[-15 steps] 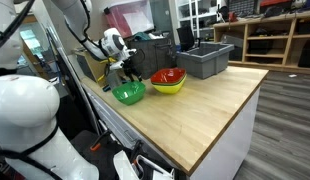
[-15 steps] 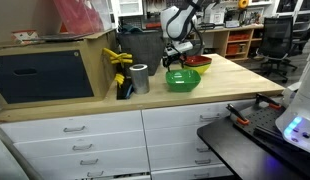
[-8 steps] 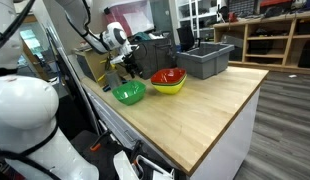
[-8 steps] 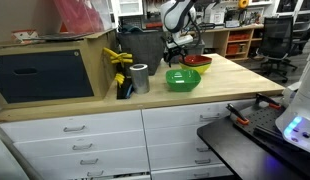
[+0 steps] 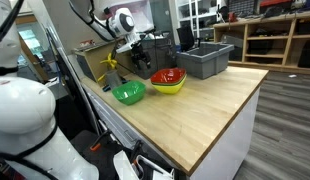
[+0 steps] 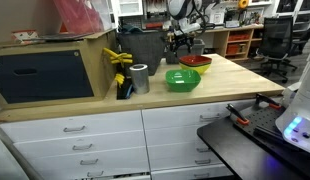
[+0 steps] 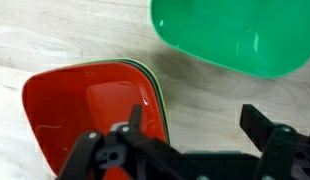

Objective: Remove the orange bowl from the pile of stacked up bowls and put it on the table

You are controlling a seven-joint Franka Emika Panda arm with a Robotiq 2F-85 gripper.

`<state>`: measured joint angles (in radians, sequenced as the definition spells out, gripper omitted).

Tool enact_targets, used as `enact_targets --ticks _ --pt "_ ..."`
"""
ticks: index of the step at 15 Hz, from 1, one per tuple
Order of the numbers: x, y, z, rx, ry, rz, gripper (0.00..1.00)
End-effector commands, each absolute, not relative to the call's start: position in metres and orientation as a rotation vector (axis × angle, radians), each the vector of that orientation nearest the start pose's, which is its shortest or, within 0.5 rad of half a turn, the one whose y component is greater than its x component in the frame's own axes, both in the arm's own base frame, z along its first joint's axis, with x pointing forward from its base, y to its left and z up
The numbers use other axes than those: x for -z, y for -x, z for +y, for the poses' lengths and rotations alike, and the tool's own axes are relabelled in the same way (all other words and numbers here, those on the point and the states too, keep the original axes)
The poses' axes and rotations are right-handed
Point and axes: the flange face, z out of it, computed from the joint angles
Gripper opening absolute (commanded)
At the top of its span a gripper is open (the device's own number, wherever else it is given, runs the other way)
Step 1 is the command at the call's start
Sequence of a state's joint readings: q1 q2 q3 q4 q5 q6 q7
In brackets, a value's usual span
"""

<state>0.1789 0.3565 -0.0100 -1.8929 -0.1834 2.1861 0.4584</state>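
We see the orange bowl (image 7: 85,105), a glossy red-orange plastic one with a rounded-square rim, sitting as the top piece in the pile of stacked up bowls (image 5: 171,88), where a yellow plastic bowl is the outermost; in the wrist view a thin green rim shows between the two. The pile stands on the table (image 5: 210,110), a large rectangular top of light wood on a white base, toward its far side. Near the pile, with a strip of bare wood between them, stands a single bright green plastic bowl (image 7: 230,35), upright and empty. The gripper (image 7: 192,118) hangs in the air above the table, clearly higher than all the bowls in both exterior views. Its two black fingers (image 7: 257,125) are spread wide apart and nothing is between them, so it is released and grasps nothing. In the wrist view one finger appears in front of the corner of the orange bowl and the other in front of bare wood, but neither touches a bowl. In an exterior view a grey plastic bin (image 5: 205,60) stands on the table just behind the pile. In an exterior view a silver metal can (image 6: 140,77) stands beside the green bowl, and a large cardboard box (image 6: 55,70) is further to the side
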Motion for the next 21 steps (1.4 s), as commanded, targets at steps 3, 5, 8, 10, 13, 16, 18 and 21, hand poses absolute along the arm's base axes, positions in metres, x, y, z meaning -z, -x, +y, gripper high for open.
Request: enact_targets --ticks 3,5,8,10,13,16,18,21 --pt "-0.309 -0.611 0.103 -0.03 3.293 0.281 1.0" --pt "-0.309 -0.611 0.103 -0.03 3.293 0.281 1.0" --pt "-0.302 -0.612 0.121 -0.025 3.281 0.274 1.0" --pt "-0.299 -0.612 0.132 -0.021 3.269 0.271 1.0" --pt "-0.304 -0.617 0.143 0.002 3.24 0.299 1.0" --pt "-0.311 -0.622 0.136 -0.016 3.233 0.297 1.0" --pt "-0.315 -0.627 0.126 -0.029 3.219 0.273 1.0" --pt "-0.323 -0.635 0.111 -0.085 3.213 0.174 1.0"
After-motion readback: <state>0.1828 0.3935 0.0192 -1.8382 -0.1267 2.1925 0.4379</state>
